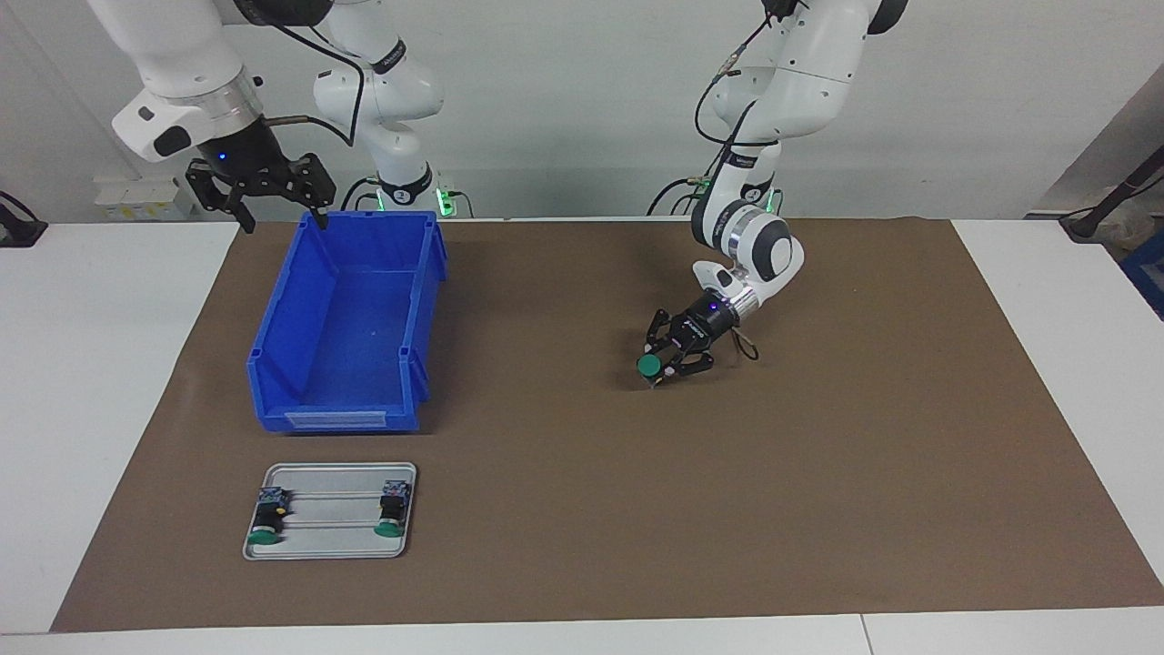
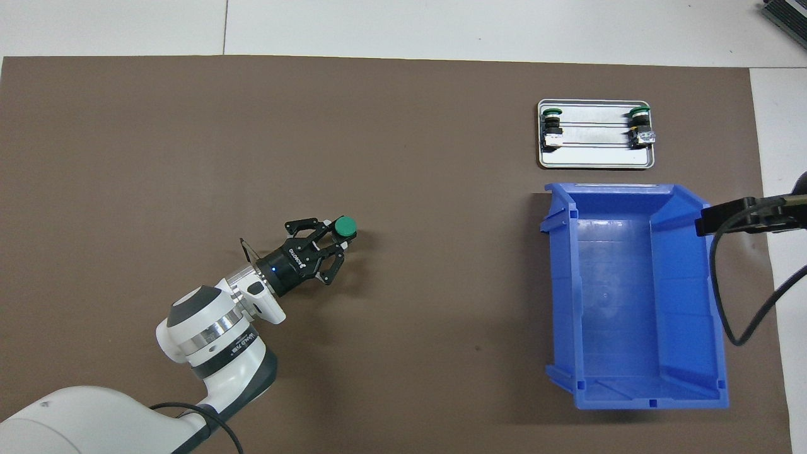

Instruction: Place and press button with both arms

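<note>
My left gripper (image 1: 664, 362) is shut on a button (image 1: 649, 365) with a round green cap and a black body. It holds the button low over the middle of the brown mat, tilted; I cannot tell whether its base touches the mat. In the overhead view the left gripper (image 2: 333, 237) and the button (image 2: 345, 225) show the same. My right gripper (image 1: 273, 202) is open and empty, raised over the blue bin's corner toward the right arm's end; only part of the right gripper (image 2: 734, 215) shows in the overhead view.
An empty blue bin (image 1: 284, 332) (image 2: 630, 284) stands toward the right arm's end. Farther from the robots than the bin, a metal tray (image 1: 332, 469) (image 2: 596, 165) holds two more buttons (image 1: 266, 520) (image 1: 393, 511) lying on their sides. The brown mat (image 1: 818, 500) covers the table.
</note>
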{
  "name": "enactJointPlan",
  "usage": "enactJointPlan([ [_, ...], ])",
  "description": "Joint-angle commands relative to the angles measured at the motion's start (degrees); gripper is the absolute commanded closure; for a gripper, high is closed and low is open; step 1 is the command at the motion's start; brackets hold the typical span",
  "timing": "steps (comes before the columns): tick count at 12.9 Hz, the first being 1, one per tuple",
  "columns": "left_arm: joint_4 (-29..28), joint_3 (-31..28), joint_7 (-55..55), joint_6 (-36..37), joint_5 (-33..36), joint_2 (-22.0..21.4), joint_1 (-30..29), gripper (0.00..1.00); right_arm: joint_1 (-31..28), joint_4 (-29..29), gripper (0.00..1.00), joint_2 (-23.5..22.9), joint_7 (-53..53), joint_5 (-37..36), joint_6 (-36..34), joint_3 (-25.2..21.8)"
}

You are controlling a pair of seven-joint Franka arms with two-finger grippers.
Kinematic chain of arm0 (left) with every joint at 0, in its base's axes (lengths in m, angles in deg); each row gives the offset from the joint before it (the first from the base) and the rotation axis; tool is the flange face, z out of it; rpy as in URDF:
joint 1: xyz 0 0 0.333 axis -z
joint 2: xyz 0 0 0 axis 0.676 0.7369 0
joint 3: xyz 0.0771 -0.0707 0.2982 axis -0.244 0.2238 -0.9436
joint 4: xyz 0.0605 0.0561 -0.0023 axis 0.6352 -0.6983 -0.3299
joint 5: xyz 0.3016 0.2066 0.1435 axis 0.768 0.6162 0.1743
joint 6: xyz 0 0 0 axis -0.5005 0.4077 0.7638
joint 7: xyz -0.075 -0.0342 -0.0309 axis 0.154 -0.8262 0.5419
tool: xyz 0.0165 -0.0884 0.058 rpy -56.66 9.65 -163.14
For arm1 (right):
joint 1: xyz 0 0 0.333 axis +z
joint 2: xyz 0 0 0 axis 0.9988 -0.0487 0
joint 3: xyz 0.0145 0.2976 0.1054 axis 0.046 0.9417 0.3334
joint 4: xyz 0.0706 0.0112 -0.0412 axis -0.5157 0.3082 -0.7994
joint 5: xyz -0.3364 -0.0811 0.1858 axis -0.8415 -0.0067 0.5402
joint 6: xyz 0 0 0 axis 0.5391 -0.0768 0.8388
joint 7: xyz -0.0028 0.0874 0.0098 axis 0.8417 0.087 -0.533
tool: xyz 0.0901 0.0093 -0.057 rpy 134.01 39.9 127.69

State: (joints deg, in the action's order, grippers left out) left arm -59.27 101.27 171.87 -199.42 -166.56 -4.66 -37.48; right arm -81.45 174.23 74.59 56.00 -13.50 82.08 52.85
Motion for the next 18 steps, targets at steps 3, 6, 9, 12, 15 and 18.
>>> enactJointPlan([
  [3,-1.16,-0.51,9.94,0.27,-2.28,0.53,0.40,0.82,-0.14,0.20,0.00,0.42,0.78,-0.05,-0.74,0.13],
  [6,-2.22,-0.51,9.94,0.45,-2.01,0.18,0.22,0.65,-0.13,0.28,0.00,0.42,0.70,-0.14,-0.74,0.13],
  [9,-2.48,-0.51,9.68,1.32,-2.01,0.01,-0.39,0.21,-0.14,0.20,0.00,0.42,0.70,-0.05,-0.74,0.13],
  [12,-2.92,-0.51,9.50,0.89,-1.93,-0.08,-0.48,0.17,-0.14,0.20,0.00,0.42,0.70,-0.05,-0.74,0.13],
  [15,-3.27,-0.51,8.72,0.71,0.09,-0.26,-1.44,0.14,-0.14,0.20,0.00,0.42,0.70,-0.05,-0.74,0.13],
  [18,-4.24,-0.51,7.40,0.62,2.47,-0.70,-2.50,0.14,-0.13,0.28,0.00,0.42,0.70,-0.05,-0.74,0.13],
])
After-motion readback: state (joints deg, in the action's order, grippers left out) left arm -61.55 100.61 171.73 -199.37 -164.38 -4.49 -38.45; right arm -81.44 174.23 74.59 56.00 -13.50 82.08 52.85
